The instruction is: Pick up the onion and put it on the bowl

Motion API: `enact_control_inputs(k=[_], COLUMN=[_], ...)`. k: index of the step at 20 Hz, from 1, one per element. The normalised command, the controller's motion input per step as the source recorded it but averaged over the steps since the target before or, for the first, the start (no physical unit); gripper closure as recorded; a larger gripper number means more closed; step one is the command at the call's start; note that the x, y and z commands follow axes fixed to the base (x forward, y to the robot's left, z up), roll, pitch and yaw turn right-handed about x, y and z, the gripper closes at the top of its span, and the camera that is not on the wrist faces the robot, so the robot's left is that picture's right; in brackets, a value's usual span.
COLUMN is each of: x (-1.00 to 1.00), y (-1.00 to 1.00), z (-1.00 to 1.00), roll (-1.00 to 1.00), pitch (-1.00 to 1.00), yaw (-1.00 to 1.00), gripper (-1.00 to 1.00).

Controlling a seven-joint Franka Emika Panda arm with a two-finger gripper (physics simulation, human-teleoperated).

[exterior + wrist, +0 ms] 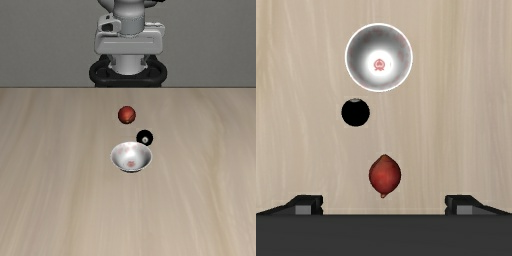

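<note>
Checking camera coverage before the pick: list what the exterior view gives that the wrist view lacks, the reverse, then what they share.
Exterior view's own: the arm on its base, and a grey wall behind the table.
Wrist view's own: the open gripper, its fingertips wide apart, with the onion just ahead of them.
Shared: the onion, the black ball, the bowl and the wooden table. The ball lies between onion and bowl.

No words, labels or numbers can be read anywhere.
The onion (126, 115) has a plain surface, the black ball (146, 138) a white spot and the wooden table (50, 185) a faint grain; a small red emblem at the bowl's centre is visible.
</note>
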Motion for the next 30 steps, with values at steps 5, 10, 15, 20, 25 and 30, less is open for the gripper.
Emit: enact_control_inputs(k=[5, 10, 15, 20, 25, 30], x=[-0.6, -0.2, 0.0, 0.0, 0.0, 0.0], y=[0.0, 0.0, 0.0, 0.0, 0.0, 0.0], z=[0.0, -0.8, -1.0, -1.0, -1.0, -0.4], roll=[0.0, 0.0, 0.0, 0.0, 0.0, 0.0], pitch=[0.0, 0.0, 0.0, 0.0, 0.0, 0.0], yaw=[0.0, 0.0, 0.0, 0.0, 0.0, 0.0], gripper=[-1.0, -1.0, -1.0, -1.0, -1.0, 1.0])
